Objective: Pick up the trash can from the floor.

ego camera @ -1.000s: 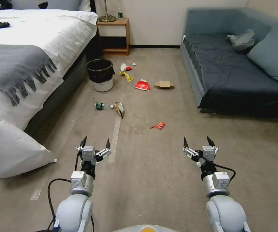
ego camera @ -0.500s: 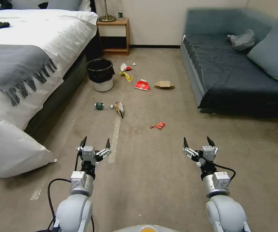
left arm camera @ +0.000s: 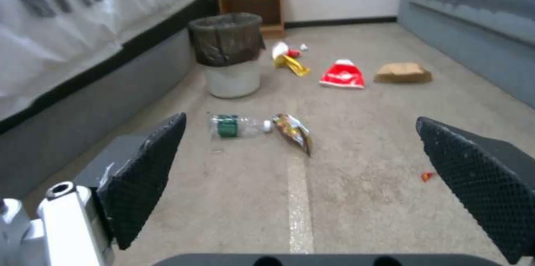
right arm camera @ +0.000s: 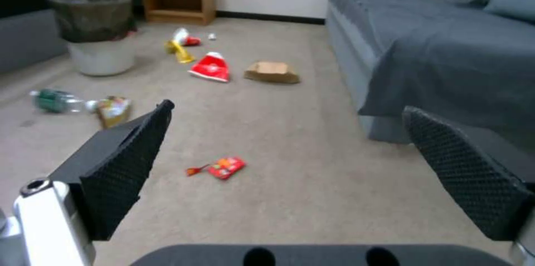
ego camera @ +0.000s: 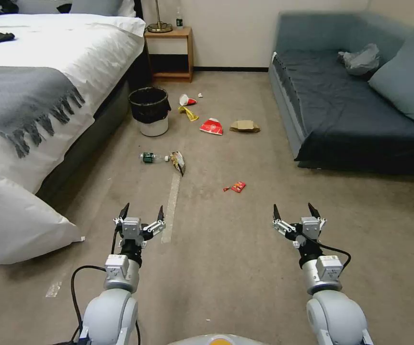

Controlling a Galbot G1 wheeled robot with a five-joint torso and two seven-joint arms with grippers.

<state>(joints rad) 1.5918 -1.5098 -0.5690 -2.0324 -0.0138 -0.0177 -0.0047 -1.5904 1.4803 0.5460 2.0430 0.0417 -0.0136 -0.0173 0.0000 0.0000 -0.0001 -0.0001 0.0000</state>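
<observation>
Nothing has moved since the earlier frames: both arms, the litter and the camera sit where they were. Left gripper [ego camera: 140, 213] is held well above the floor [ego camera: 226, 268], fingers spread apart and holding nothing; the left wrist view shows its two black textured pads [left arm camera: 146, 174] wide open with bare carpet between them. Right gripper [ego camera: 296, 211] is level with it on the other side, also spread apart and empty, well apart from the left one. The trash can [ego camera: 150, 111] stands upright on the floor far ahead of the left gripper, just beside the dark base of the bed [ego camera: 49, 57], its black bag folded over the rim and the white wall showing below. A pale tape strip [ego camera: 171, 201] runs on the carpet from near the left gripper toward the bin. Between strip and bin lie a clear bottle [ego camera: 150, 157] with a green label and a crumpled snack bag [ego camera: 178, 162], touching or nearly so. Further litter lies to the right of the bin: a red carton [ego camera: 212, 126], a brown paper bag [ego camera: 244, 126], a small red wrapper [ego camera: 236, 186]. A blue sofa [ego camera: 355, 110] fills the right side.
</observation>
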